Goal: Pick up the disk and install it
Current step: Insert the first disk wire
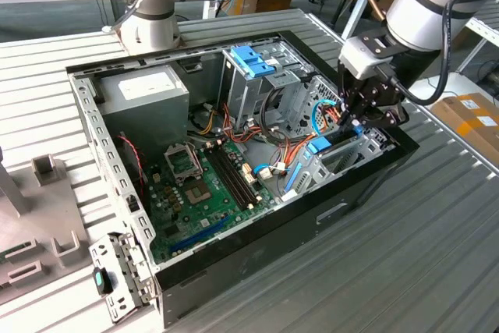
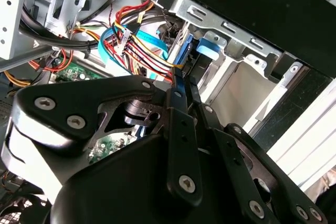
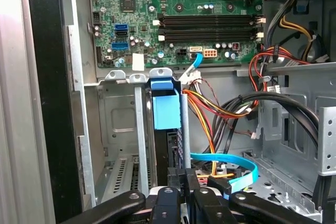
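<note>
The disk point(image 1: 321, 144) stands on edge in the metal bay at the case's front corner, on the exterior view's right. Its blue plastic bracket point(image 3: 166, 108) sticks out of the slot between two metal rails, and its dark body point(image 3: 175, 148) runs back toward the fingers. My gripper point(image 1: 351, 124) hangs right over that bay. In both wrist views the two black fingers sit close together on the disk's thin edge, with the gripper point(image 2: 185, 86) shut on it. The blue bracket end point(image 2: 210, 46) shows just past the fingertips.
The open black computer case point(image 1: 234, 267) lies on a slatted metal table. Inside are the green motherboard point(image 1: 210, 185), a grey power-supply box point(image 1: 144, 91), a drive cage with a blue latch point(image 1: 251, 58) and bundled cables point(image 3: 220, 108). A flat blue cable point(image 3: 231, 161) lies beside the fingers.
</note>
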Controlling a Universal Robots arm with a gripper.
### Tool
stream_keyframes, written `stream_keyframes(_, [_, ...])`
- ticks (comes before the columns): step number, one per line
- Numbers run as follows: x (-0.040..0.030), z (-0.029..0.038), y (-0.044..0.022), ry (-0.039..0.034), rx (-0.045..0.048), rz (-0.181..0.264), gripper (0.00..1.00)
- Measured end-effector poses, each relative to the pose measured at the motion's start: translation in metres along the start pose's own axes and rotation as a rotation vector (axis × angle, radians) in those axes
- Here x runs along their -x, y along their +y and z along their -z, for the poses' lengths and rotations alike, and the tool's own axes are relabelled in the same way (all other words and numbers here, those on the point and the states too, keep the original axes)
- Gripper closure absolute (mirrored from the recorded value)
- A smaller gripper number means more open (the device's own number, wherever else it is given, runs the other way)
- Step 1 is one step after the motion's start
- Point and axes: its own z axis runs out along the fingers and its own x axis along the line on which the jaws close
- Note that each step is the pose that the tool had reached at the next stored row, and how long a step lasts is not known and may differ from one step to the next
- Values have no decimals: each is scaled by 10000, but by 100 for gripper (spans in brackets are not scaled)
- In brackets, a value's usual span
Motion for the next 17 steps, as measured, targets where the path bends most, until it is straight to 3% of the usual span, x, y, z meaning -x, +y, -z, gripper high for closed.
stream_keyframes(6, [-39, 3, -11, 2, 1, 4, 84])
stream_keyframes(17, [-25, -6, 3, 3, 1, 4, 84])
